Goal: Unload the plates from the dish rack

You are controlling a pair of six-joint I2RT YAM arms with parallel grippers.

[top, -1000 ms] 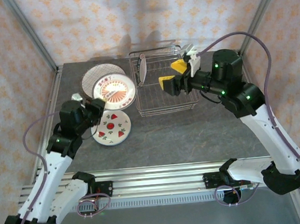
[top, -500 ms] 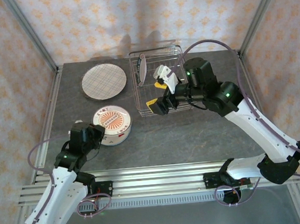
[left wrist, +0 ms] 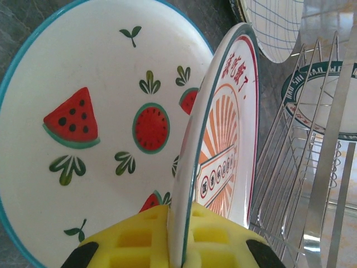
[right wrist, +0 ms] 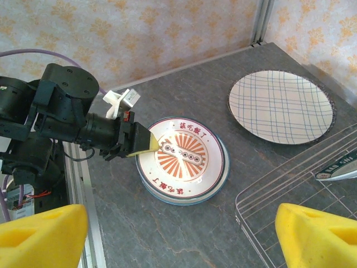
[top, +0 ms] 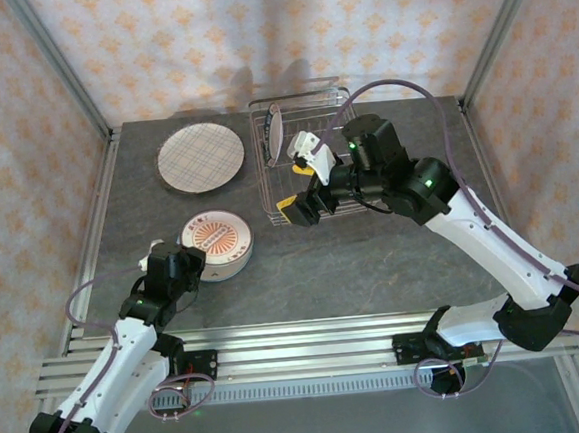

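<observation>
While peach-patterned cloth walls and an aluminium frame close the space in, a dark grey table carries everything. The dish rack stands at the back middle, with a dark-rimmed plate upright at its left end. At the back left a grid plate lies flat. Nearer the front, a sunburst plate is held above a watermelon plate. The left gripper is clamped on the sunburst plate's rim, the edge caught between its yellow pads. The right gripper hangs over the rack's near left corner, jaws wide apart, holding nothing.
</observation>
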